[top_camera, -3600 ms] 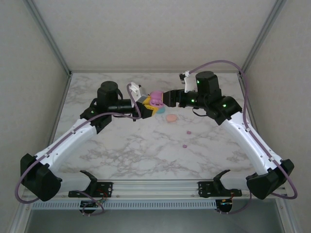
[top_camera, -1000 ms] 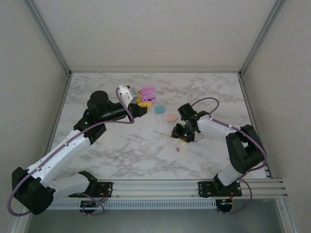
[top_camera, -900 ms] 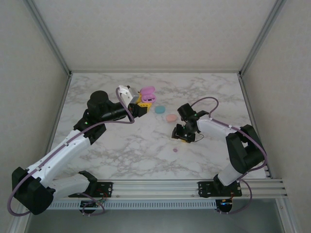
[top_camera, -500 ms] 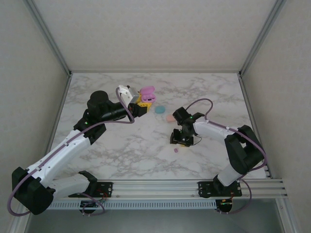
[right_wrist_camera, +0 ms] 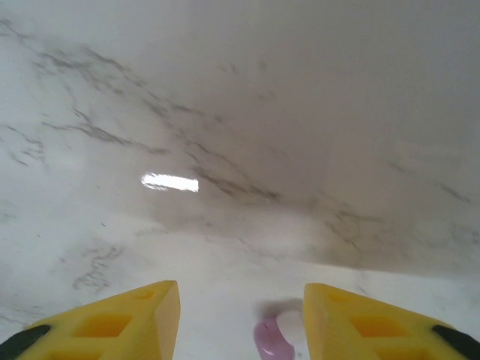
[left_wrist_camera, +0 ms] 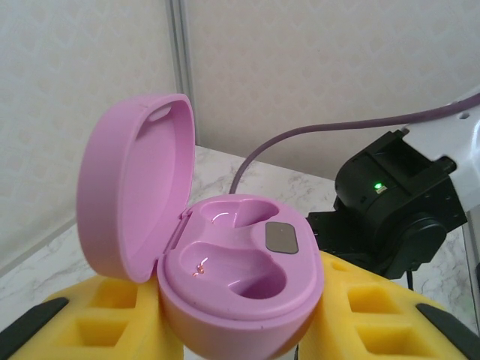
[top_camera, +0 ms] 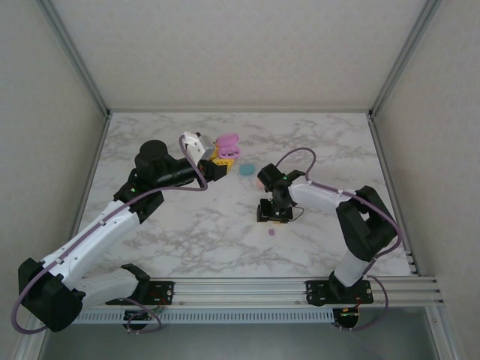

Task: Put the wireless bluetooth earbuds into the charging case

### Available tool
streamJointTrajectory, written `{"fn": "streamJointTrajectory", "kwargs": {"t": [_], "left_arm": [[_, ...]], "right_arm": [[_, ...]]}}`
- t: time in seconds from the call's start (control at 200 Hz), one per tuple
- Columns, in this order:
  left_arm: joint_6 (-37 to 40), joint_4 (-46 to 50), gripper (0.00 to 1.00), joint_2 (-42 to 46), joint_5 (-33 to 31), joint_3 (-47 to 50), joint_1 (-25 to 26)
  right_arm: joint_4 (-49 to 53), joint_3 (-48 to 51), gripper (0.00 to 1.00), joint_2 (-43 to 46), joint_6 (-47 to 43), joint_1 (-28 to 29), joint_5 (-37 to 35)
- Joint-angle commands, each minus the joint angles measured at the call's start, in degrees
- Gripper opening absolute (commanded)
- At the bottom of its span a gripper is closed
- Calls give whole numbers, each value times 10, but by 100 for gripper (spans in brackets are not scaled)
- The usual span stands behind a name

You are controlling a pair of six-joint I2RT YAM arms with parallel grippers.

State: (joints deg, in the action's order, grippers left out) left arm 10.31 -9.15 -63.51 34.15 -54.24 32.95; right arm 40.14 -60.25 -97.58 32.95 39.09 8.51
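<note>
An open pink charging case sits between the yellow fingers of my left gripper, which is shut on it. Its lid stands up and both wells are empty. In the top view the charging case is held above the far left-centre of the table. My right gripper points down at the marble with its jaws open. A small pink earbud lies on the table between them, closer to the right finger and touching neither. In the top view this earbud lies just nearer than the right gripper.
A teal round case lies on the marble table between the two grippers. The right arm's black wrist with a green light shows behind the pink case. Grey walls and a metal frame enclose the table.
My right arm has swung left and lowered its gripper over the pink earbud, now covering the peach round case. The left arm has drawn back a little to the left and turned, with the pink case.
</note>
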Motion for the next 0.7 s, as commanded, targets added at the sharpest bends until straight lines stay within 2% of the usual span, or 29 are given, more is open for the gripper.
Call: {"fn": "streamJointTrajectory", "kwargs": {"t": [0.0,0.195,0.691], "left_arm": [[1,3,35,17,-4,-3,4],[3,10,35,22,-6,-2,4],[1,5,35,15,-3,-3,4]], "right_arm": [[17,-24,48,-26,-39,9,-13],[36,-23,46,-42,-61,12,7],[64,46,45,34,-51,22,66]]}}
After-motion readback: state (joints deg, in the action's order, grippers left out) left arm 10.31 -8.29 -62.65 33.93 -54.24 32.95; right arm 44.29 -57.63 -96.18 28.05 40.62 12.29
